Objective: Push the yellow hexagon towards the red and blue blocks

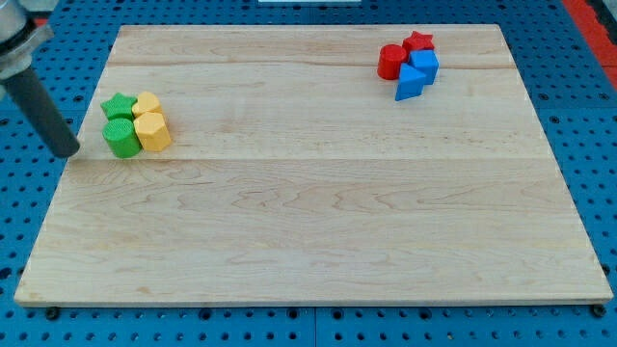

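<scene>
The yellow hexagon (pixel 152 131) sits at the view's left of the wooden board, touching a green cylinder (pixel 120 138) on its left and a second yellow block (pixel 147 104) above it. A green star (pixel 119 106) sits at the cluster's top left. At the view's top right are a red cylinder (pixel 390 61), a red star (pixel 417 41), a blue cube (pixel 424 64) and a blue wedge-like block (pixel 409 84), all touching. My tip (pixel 67 150) is at the board's left edge, left of the green cylinder, a short gap away from it.
The wooden board (pixel 318 202) lies on a blue perforated table (pixel 24 193). The dark rod (pixel 39 104) slants up to the view's top left corner.
</scene>
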Tool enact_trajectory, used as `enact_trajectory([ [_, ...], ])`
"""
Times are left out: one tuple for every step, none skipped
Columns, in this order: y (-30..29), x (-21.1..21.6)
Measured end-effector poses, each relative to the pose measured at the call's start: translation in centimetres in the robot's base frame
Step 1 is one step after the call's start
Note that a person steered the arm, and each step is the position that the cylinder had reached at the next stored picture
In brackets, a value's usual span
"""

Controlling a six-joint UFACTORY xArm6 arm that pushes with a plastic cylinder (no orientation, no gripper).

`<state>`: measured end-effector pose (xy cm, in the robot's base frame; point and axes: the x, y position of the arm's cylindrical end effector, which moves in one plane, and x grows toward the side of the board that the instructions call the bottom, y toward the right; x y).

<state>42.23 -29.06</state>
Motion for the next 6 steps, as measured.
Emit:
enact_trajectory([
  [3.5,-0.9],
  [8.3,-1.0],
  [13.0,-2.8],
  [14.0,-2.6],
  [14.2,-2.3],
  [17.6,-2.8],
])
